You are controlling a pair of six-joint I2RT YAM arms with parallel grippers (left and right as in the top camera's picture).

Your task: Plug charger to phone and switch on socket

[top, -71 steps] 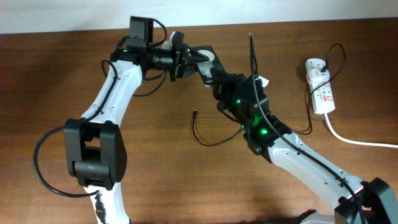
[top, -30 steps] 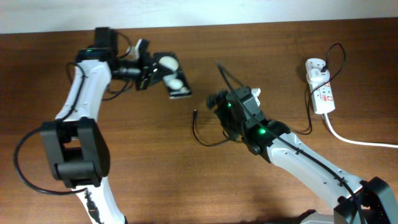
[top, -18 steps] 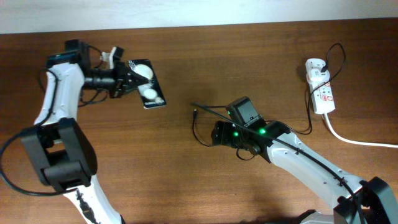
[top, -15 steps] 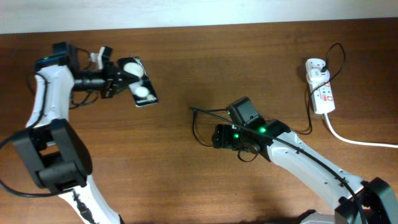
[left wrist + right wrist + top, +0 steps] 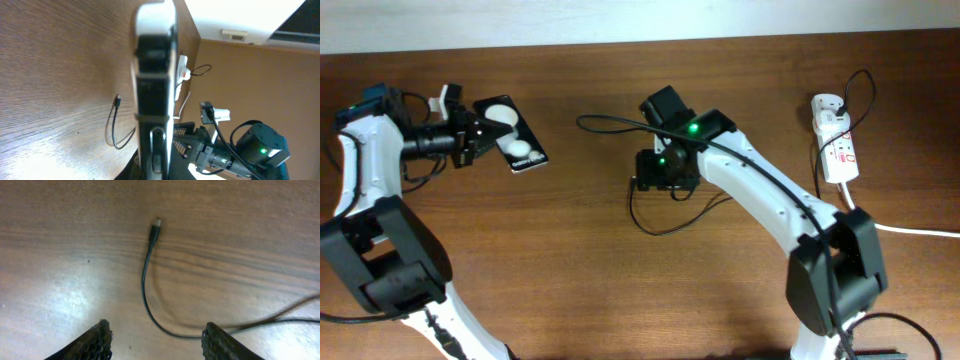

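Progress is early: the thin black charger (image 5: pixel 144 280) lies unplugged, its tiny tip loose on the glossy wood-grain table (image 5: pixel 570 280), and the white plastic socket (image 5: pixel 835 140) with red markings sits well apart at the right, apparently not switched yet. The left tool (image 5: pixel 476 136) pinches the flat, rectangular black phone (image 5: pixel 516 138) at the table's left end. The right tool (image 5: pixel 156 330) hovers with jaws spread above the charger's limp curve.
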